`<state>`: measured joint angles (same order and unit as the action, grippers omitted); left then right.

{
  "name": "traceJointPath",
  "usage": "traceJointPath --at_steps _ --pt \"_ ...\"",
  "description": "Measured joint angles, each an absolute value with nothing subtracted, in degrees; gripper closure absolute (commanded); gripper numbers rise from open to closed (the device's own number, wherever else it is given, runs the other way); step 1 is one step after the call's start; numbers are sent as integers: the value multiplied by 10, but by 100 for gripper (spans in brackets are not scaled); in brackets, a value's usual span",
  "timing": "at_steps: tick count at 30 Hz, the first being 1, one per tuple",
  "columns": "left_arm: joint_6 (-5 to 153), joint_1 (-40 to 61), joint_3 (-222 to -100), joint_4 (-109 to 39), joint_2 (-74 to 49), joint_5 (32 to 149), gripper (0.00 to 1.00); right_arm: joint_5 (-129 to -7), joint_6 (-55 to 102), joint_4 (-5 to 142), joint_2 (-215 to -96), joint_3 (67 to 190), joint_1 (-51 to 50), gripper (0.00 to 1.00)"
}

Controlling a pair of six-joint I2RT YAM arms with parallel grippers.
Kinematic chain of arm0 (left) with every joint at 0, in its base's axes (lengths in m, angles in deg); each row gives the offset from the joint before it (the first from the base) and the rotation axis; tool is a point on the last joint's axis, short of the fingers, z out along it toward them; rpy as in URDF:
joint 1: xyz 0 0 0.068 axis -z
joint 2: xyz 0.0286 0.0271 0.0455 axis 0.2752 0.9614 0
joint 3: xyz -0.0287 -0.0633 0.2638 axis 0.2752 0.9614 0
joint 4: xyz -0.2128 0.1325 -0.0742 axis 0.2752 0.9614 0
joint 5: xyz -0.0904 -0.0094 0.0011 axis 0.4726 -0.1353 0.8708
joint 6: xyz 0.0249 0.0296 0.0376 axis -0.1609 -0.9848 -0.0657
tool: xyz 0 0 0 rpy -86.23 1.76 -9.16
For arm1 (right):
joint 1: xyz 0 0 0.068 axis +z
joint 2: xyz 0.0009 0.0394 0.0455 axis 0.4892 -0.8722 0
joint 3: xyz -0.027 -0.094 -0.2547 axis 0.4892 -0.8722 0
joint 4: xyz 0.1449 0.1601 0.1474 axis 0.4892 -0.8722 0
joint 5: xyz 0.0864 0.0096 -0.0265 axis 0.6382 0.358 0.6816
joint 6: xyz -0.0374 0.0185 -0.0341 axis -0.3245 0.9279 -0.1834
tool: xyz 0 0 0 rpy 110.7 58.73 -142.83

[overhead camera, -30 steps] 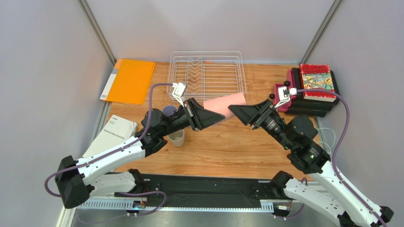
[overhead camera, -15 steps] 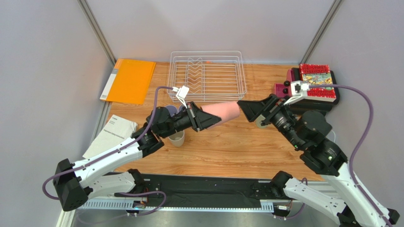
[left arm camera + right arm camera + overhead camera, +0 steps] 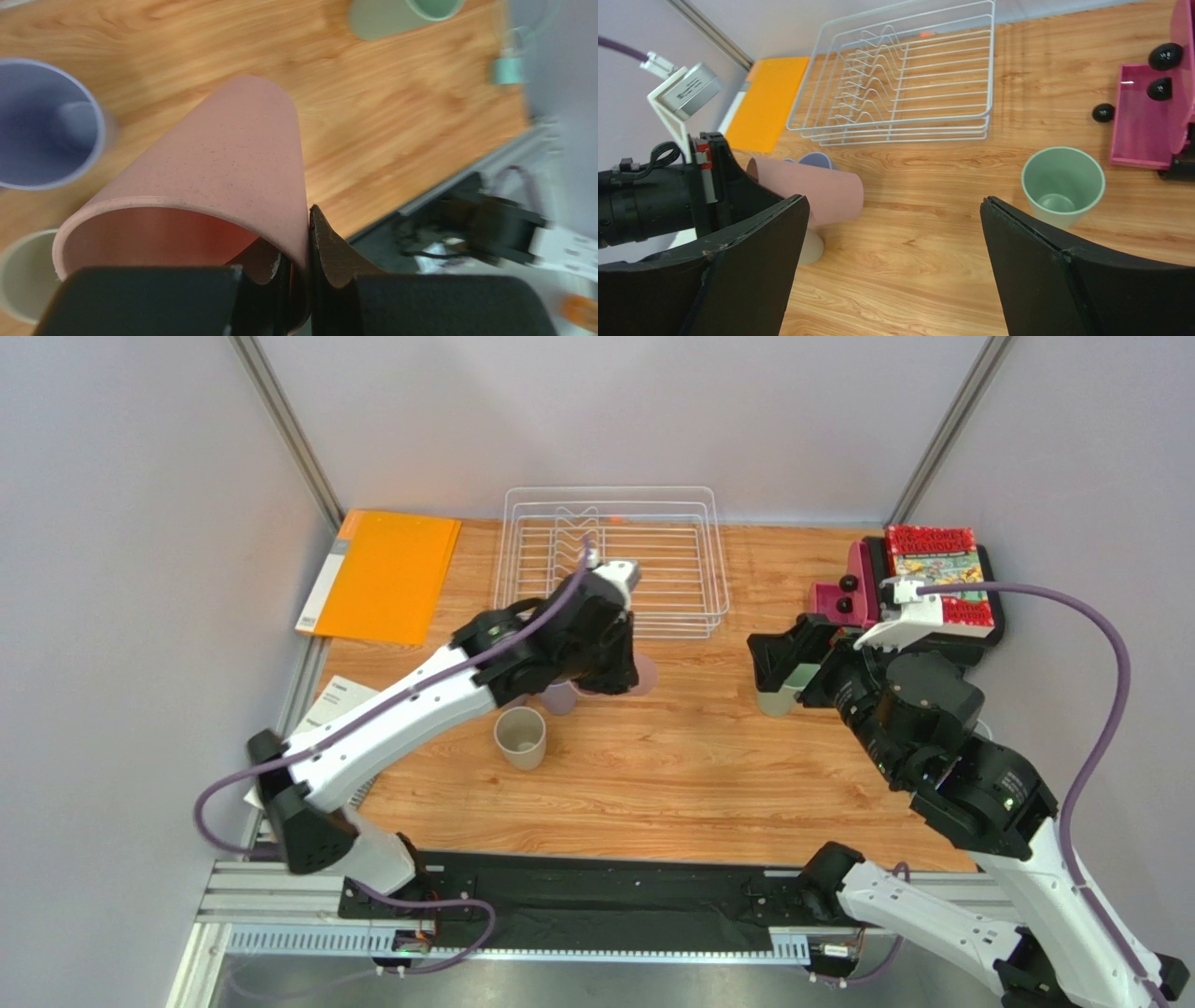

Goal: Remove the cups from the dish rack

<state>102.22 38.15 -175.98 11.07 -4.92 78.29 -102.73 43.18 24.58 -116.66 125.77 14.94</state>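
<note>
The table (image 3: 701, 770) is finished in warm orange-brown wood marked with a flowing darker grain. The dish rack (image 3: 906, 70) is formed of white wire. A matte pink cup (image 3: 231, 161), faintly speckled, is seen, along with a lavender cup (image 3: 42, 126), a beige cup (image 3: 521, 738) and a sage green cup (image 3: 1062, 183). The folder (image 3: 386, 574) is coloured bright orange, with a pale strip along one edge. A magenta tray (image 3: 1141, 129) is dotted with black knobs (image 3: 1164, 54), and a red book (image 3: 937, 574) is printed with a busy multicoloured cover. The left gripper (image 3: 298, 245) and right gripper (image 3: 892, 203) are finished in matte black, while the left arm (image 3: 379, 728) is cased in white with black joints.
</note>
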Motion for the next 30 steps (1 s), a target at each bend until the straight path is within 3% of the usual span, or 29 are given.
traceJointPath --at_steps 5,11,30 --pt "945 418 -1914 271 112 679 100 -1044 424 220 -1164 1244 149 0" --pt "896 429 -1892 360 186 647 100 -1045 422 219 -1147 1219 149 0" --pt "881 424 -1814 299 205 704 100 -1041 420 227 -1133 1169 149 0"
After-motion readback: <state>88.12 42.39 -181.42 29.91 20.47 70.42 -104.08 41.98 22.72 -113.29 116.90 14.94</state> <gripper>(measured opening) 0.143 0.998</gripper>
